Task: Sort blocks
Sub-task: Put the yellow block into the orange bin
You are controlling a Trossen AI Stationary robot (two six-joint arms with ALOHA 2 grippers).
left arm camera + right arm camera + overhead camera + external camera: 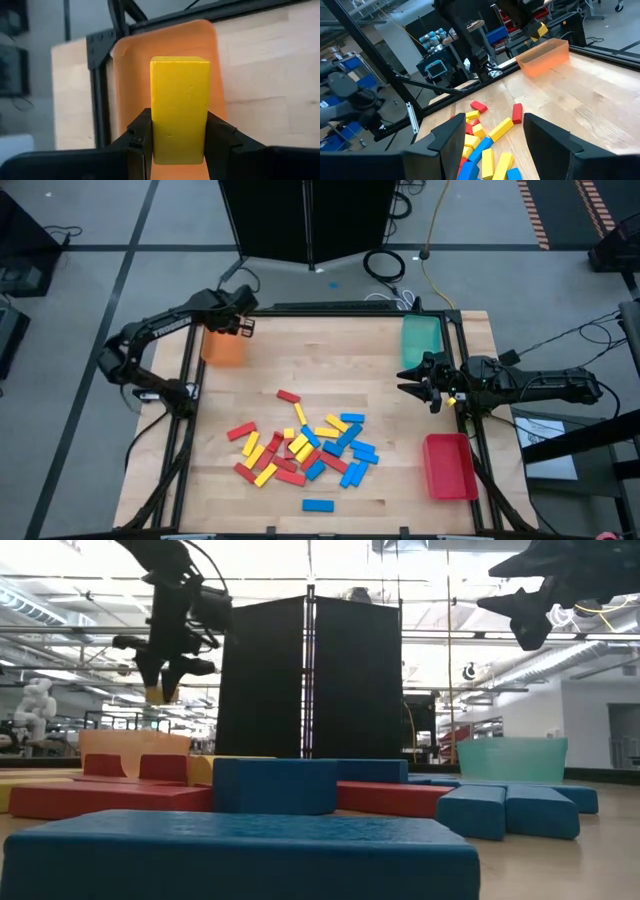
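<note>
Sorting table: one yellow block aloft in the left gripper, loose blocks heaped on the table.

Left gripper: fingers clamped on either side of the yellow block, which stands out straight past the fingertips, directly over the orange tray. Right gripper: fingers spread, nothing between them, raised above the table edge just beside the teal tray, with the red tray on its other side. Trays: three (orange, teal, red), no contents discernible. Loose blocks: about thirty in red, yellow and blue, mostly overlapping, so an exact count per colour cannot be told; the heap lies between the two grippers, well apart from both; one blue block lies separate from it.
</note>
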